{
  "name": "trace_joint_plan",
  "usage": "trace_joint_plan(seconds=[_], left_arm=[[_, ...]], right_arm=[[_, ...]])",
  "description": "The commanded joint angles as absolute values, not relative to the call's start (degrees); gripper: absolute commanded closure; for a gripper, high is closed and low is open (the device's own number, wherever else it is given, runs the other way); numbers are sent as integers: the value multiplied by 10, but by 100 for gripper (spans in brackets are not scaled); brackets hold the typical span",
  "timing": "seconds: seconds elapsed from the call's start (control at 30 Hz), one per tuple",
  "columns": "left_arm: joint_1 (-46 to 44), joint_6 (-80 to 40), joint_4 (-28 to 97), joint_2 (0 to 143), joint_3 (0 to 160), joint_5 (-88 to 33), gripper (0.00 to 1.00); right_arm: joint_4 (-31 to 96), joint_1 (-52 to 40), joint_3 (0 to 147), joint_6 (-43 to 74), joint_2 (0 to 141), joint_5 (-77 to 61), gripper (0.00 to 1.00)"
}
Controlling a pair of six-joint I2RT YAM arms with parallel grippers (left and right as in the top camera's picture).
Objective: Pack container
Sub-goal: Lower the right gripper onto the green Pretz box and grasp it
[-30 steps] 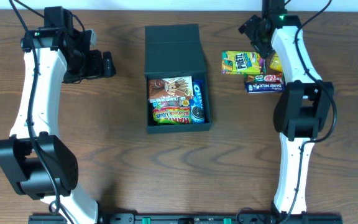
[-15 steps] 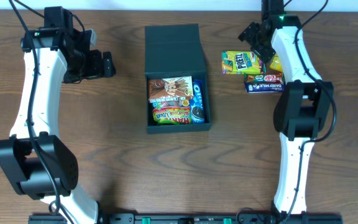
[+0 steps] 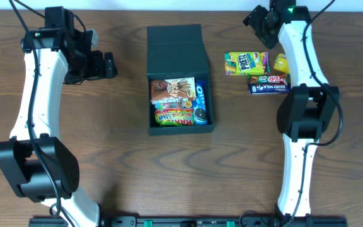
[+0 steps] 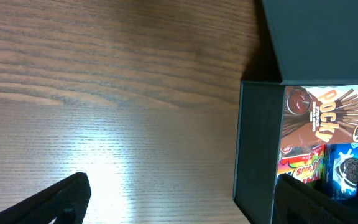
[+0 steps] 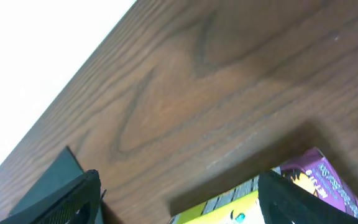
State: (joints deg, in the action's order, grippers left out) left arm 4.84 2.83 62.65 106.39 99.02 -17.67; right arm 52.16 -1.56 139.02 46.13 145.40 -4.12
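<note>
Container (image 3: 176, 50) sits open on the tabletop (image 3: 125, 164), part-filled, betw. the arms. We see left gripper (image 3: 111, 65) & right gripper (image 3: 255, 19) both released, empty. Risk: loose packets (image 3: 247, 63) lie touching, so we may pinch two or shove one away.

Overhead: high up, facing straight down, taking in the desk (image 3: 125, 157) from far edge to near edge.
Left wrist: close over the desk's left half, facing down. It shares the box (image 4: 257, 143) with overhead.
Right wrist: low and tilted, at the far edge toward the right corner. It shares the snack packet (image 5: 316, 183) with overhead.
</note>
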Motion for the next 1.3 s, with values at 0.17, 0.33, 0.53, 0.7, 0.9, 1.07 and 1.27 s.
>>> trace_joint_plan(seconds=[0.17, 0.33, 0.53, 0.7, 0.9, 1.07, 1.27], left_arm=[[52, 21, 628, 1056, 991, -178, 5], [52, 21, 628, 1056, 991, -178, 4], [52, 21, 628, 1056, 991, -178, 5], [52, 21, 628, 1056, 991, -178, 5], [52, 21, 628, 1056, 991, -178, 5], [52, 21, 628, 1056, 991, -178, 5], [52, 22, 628, 1056, 991, -178, 5]], right_arm=[[529, -17, 1397, 456, 1510, -33, 22], [563, -15, 1397, 455, 1510, -32, 22], [618, -18, 1397, 439, 1510, -34, 23], [663, -29, 1397, 413, 1510, -34, 23], [721, -50, 1397, 410, 1510, -34, 23], [754, -60, 1397, 405, 1510, -33, 23], [756, -53, 1414, 386, 1490, 12, 15]])
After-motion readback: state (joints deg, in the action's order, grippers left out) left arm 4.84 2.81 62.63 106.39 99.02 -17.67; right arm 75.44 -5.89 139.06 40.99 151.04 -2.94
